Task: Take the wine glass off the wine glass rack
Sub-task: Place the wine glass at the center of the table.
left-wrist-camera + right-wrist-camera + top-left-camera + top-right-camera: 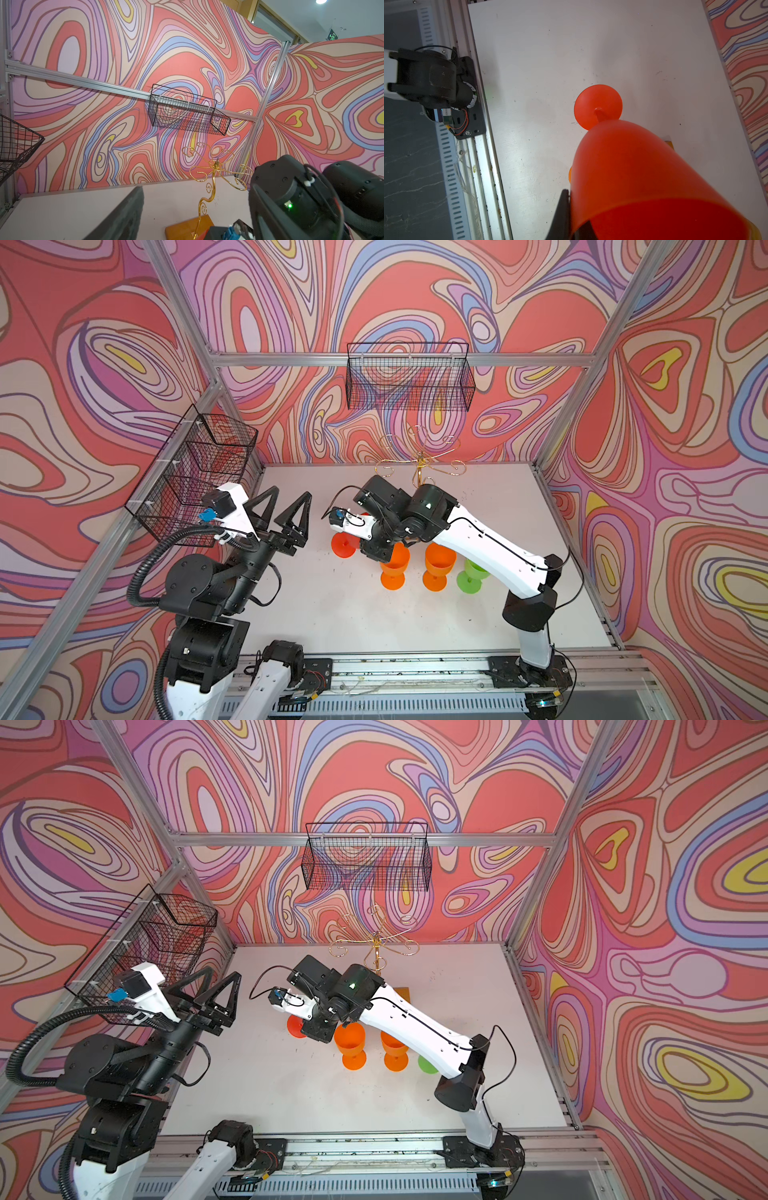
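While the right tool (572,218) is clenched on the wall of the red wine glass (633,166), the bowl fills the space at its fingers (563,205) in the right wrist view. The stem and round foot point away from the tool toward the white table (332,614). The glass is tilted, and the pictures do not settle whether its foot touches the table. In both top views only that red foot (343,545) shows, jutting out from under the right wrist on the side toward the left tool.

The wine glass rack (419,464) stands beyond the right tool, near the back wall and well apart from the held glass. Its curled gold arms top a twisted stem, and its wooden base (187,228) sits on the table.

The left tool (291,493) hangs released above the table, its two triangular fingers spread apart with nothing between them. It is well apart from the right tool, with a black mesh basket (195,472) on the side wall just beside it. Another basket (409,377) hangs on the back wall, above the rack.

Just beside the right tool, on the side away from the left tool, two orange glasses (395,568) (438,566) stand upright. A green glass (471,574) stands past them, partly under the right arm.
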